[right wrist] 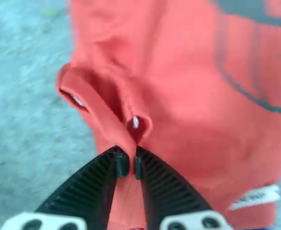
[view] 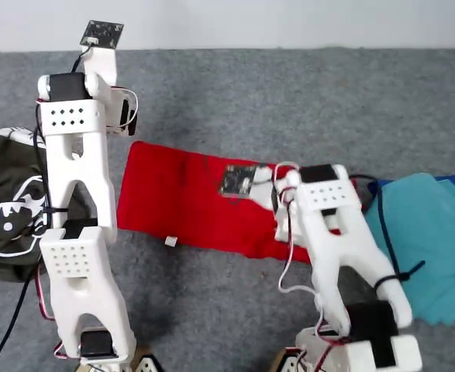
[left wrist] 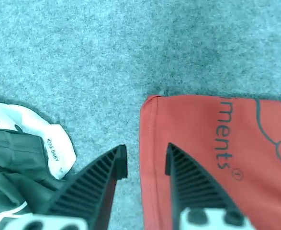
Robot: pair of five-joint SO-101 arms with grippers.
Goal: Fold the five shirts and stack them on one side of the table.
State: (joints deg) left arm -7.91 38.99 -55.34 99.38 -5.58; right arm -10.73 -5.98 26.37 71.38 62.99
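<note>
Gripping a raised fold of the red shirt (right wrist: 202, 96), the right end effector (right wrist: 128, 165) has its fingers drawn together, with a thin pinch of cloth between the tips. The fold stands up in a ridge just ahead of the tips, close to the shirt's edge, with grey bench (right wrist: 20, 96) to one side of it. In the high view this arm stands over the right part of the shirt.

The left end effector (left wrist: 146, 160) is parted and holds nothing. One finger is above bare bench, the other above red cloth, and the shirt's hemmed side edge runs between them. The tips are clear of the surface. In the high view this arm is at the shirt's far left corner.

The red shirt lies spread across the middle of the bench as a long flat band, dark print facing up. A small white label (view: 170, 241) sits at its near edge.

A dark shirt (view: 6, 209) with white print lies bunched at the left edge of the bench, partly under the left arm and apart from the red one. A teal shirt (view: 429, 240) lies at the right side, loosely folded, just beside the red shirt's right end. A strip of blue cloth (view: 450, 182) shows at its far edge. A black cable crosses the teal shirt near the right arm.
</note>
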